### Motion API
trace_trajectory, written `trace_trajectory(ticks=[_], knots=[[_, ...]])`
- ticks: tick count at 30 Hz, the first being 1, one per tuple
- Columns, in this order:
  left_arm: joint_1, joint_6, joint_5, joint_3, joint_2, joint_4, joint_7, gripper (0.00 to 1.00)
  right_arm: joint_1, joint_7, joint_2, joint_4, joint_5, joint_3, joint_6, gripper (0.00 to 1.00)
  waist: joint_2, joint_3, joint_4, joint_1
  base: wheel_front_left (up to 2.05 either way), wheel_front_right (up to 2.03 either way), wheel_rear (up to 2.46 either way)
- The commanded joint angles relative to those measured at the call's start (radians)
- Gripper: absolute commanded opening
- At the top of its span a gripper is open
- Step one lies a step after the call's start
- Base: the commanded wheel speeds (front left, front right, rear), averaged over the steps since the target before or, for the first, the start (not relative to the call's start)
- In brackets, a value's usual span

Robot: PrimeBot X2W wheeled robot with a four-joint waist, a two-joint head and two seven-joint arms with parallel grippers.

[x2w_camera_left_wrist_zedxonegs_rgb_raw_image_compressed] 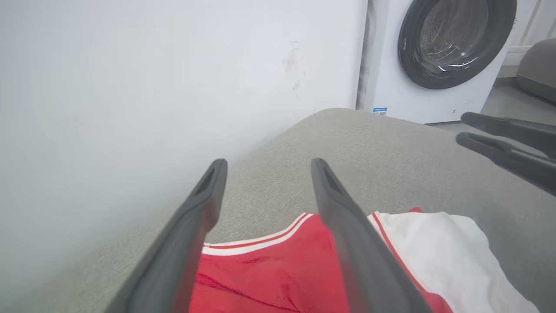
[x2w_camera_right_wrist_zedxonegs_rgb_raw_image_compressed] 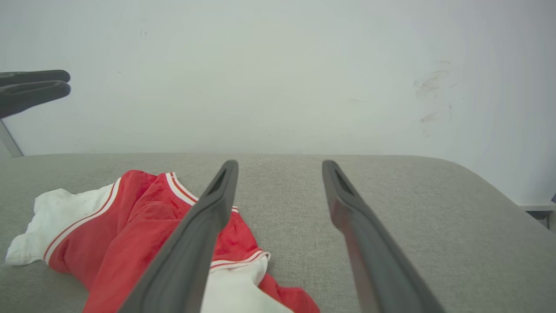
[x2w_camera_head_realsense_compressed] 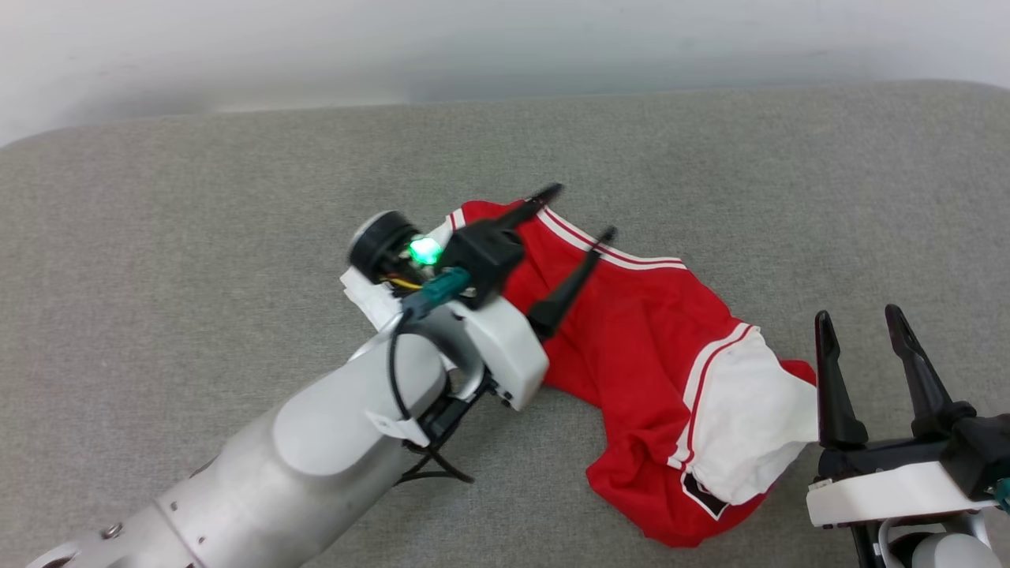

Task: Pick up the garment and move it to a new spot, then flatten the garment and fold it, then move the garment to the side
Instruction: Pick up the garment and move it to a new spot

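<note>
The garment (x2w_camera_head_realsense_compressed: 647, 331) lies crumpled on the grey cushioned surface (x2w_camera_head_realsense_compressed: 197, 237), red with a white sleeve (x2w_camera_head_realsense_compressed: 750, 410) toward the lower right. My left gripper (x2w_camera_head_realsense_compressed: 582, 211) hovers over its upper left part, open, with nothing between the fingers. The left wrist view shows the same gripper (x2w_camera_left_wrist_zedxonegs_rgb_raw_image_compressed: 268, 164) spread above the striped trim of the garment (x2w_camera_left_wrist_zedxonegs_rgb_raw_image_compressed: 269, 278). My right gripper (x2w_camera_head_realsense_compressed: 858, 314) stands open and empty just right of the white sleeve. In the right wrist view that gripper (x2w_camera_right_wrist_zedxonegs_rgb_raw_image_compressed: 280, 165) points past the garment (x2w_camera_right_wrist_zedxonegs_rgb_raw_image_compressed: 130, 226), which lies to its left.
A pale wall (x2w_camera_head_realsense_compressed: 473, 47) runs along the far edge of the surface. A white washing machine (x2w_camera_left_wrist_zedxonegs_rgb_raw_image_compressed: 451, 43) with a dark round door stands beyond the surface's end. Bare grey fabric extends left and far of the garment.
</note>
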Motion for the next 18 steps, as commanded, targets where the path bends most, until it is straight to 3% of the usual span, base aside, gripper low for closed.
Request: trace_trajectory(ticks=[1, 6, 9, 13, 18], knots=[[0.023, 0.017, 0.009, 0.015, 0.006, -0.002, -0.008, 1.00, 0.007, -0.002, 0.001, -0.001, -0.005, -0.002, 0.000, 1.00, -0.0001, -0.011, 0.011, 0.0000, 0.00, 0.00, 0.00], [0.132, 0.136, 0.100, 0.178, 0.052, -0.075, -0.016, 1.00, 0.022, -0.002, 0.001, -0.001, -0.007, -0.003, 0.000, 1.00, -0.0001, -0.028, 0.027, 0.0000, 0.00, 0.00, 0.00], [0.224, 0.180, 0.164, 0.284, 0.070, -0.136, -0.014, 1.00, 0.026, -0.002, 0.001, 0.000, -0.007, -0.003, 0.000, 1.00, -0.0001, -0.039, 0.033, 0.0000, 0.00, 0.00, 0.00], [0.358, 0.219, 0.238, 0.412, 0.073, -0.196, -0.015, 1.00, 0.039, -0.002, 0.001, 0.003, -0.008, 0.000, 0.000, 1.00, -0.0001, -0.059, 0.036, 0.0000, 0.00, 0.00, 0.00], [0.519, 0.236, 0.321, 0.559, 0.048, -0.255, -0.015, 1.00, 0.054, -0.003, 0.001, 0.000, -0.009, 0.001, 0.000, 1.00, -0.0001, -0.082, 0.038, 0.0000, 0.00, 0.00, 0.00]])
